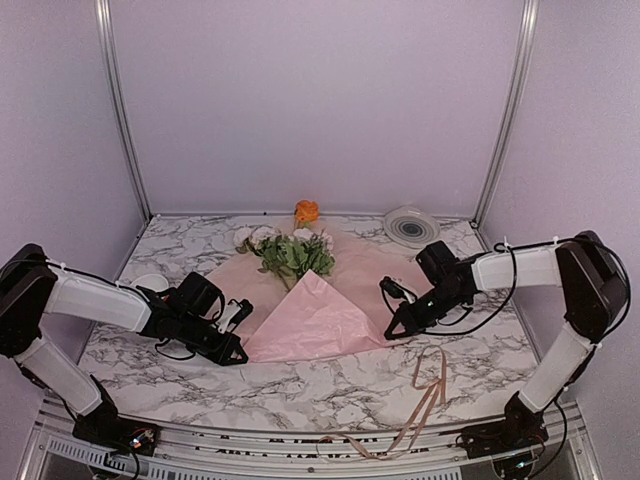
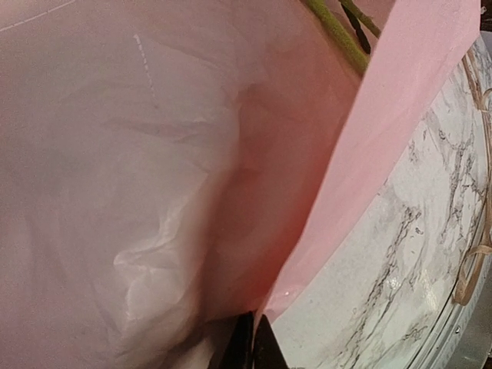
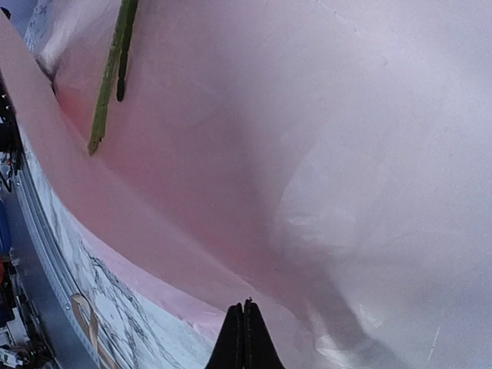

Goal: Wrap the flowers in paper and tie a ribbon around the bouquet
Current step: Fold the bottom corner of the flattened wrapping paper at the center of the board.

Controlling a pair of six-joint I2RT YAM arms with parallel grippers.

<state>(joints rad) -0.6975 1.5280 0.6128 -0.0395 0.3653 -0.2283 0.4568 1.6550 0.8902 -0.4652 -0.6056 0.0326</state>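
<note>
Two black tool tips sit lowest in the wrist views, one pair in each. The left tool (image 2: pixel 254 342) is pressed together, and the edge of the paper (image 2: pixel 177 177) is pinched in its tip and stands up from it. The right tool (image 3: pixel 244 338) is pressed together too, right against the paper (image 3: pixel 323 154). I cannot tell if it has caught any.

From above, two arms reach in from the lower left and lower right. One pink sheet of paper (image 1: pixel 320 320) lies in the middle of the marble bench (image 1: pixel 330 385), with one flap folded over. The left tool (image 1: pixel 238 353) is at its lower left corner. The right tool (image 1: pixel 392 332) is at its right edge.

The flowers (image 1: pixel 290 250) lie on the top part of the paper: one orange bloom (image 1: pixel 306 211), about four pale ones, and green leaves. Two green stems (image 2: pixel 338 34) show under the fold.

One tan ribbon (image 1: pixel 430 385) lies at the lower right. One round disc (image 1: pixel 411 226) sits at the upper right.
</note>
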